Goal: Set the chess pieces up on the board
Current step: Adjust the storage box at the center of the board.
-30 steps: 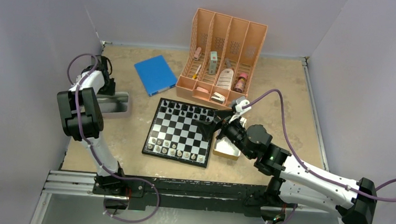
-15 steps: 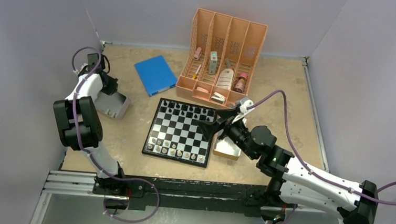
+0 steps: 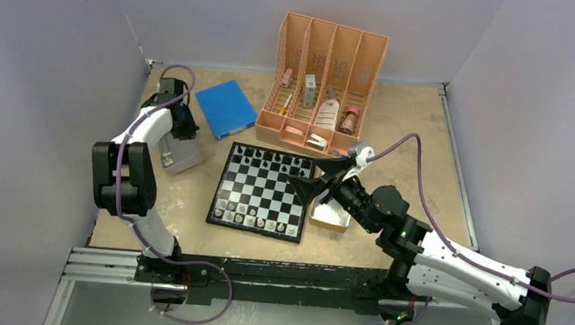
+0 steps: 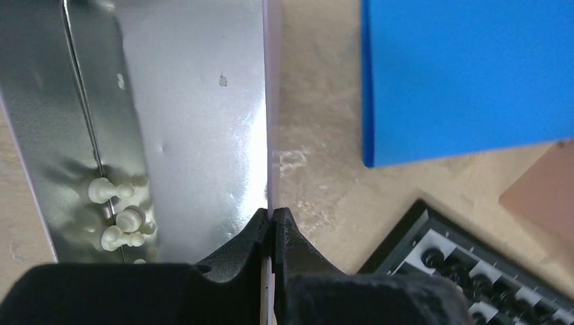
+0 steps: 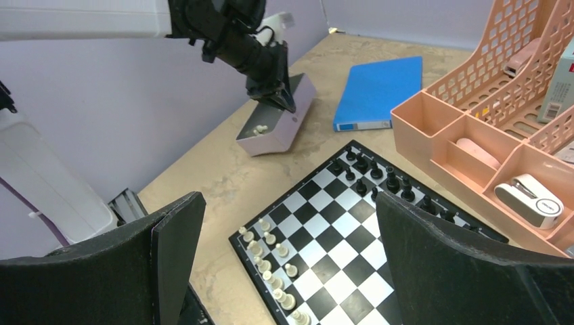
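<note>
- One small glossy black-and-white chessboard [image 3: 259, 191] lies mid-table, with black chess pieces [image 3: 269, 160] along its far edge and pale chess pieces [image 3: 253, 221] along its near edge.
- The left gripper [image 4: 272, 220] is pinched onto the wall of one shiny metal tray [image 4: 196, 101]. The left wrist view shows at least three pale pawns [image 4: 125, 218] inside it, which the top view shows too.
- The right gripper [image 5: 290, 198] is spread wide above the board.

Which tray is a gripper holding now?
The tray left of the board, its wall pinched by the left gripper; the tray right of the board lies ungripped.
</note>
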Controlling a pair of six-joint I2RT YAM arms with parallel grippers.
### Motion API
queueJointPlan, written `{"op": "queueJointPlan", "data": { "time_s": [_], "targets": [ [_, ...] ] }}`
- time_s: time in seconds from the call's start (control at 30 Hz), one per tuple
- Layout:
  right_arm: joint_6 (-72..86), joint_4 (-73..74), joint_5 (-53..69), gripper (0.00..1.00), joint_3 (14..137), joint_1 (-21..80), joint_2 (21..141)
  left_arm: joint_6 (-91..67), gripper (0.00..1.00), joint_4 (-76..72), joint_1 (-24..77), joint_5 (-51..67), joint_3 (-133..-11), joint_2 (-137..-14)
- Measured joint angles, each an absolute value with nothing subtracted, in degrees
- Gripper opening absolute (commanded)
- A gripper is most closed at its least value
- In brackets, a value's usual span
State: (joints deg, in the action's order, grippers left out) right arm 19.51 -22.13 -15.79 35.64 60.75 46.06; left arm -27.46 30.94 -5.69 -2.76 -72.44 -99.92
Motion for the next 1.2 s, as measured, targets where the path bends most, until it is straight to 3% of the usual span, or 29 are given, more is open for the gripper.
{"op": "queueJointPlan", "data": {
  "time_s": [0.77, 1.2],
  "targets": [
    [19.4, -22.6, -15.7, 0.99, 35.4, 60.7, 44.5, -2.4, 0.0, 28.0, 6.9, -4.2, -59.9, -91.3],
    [19.4, -22.3, -15.7, 0.99, 35.4, 60.8, 45.7, -4.6, 0.0, 30.4, 7.8, -5.8, -56.1, -89.1]
  ]
}}
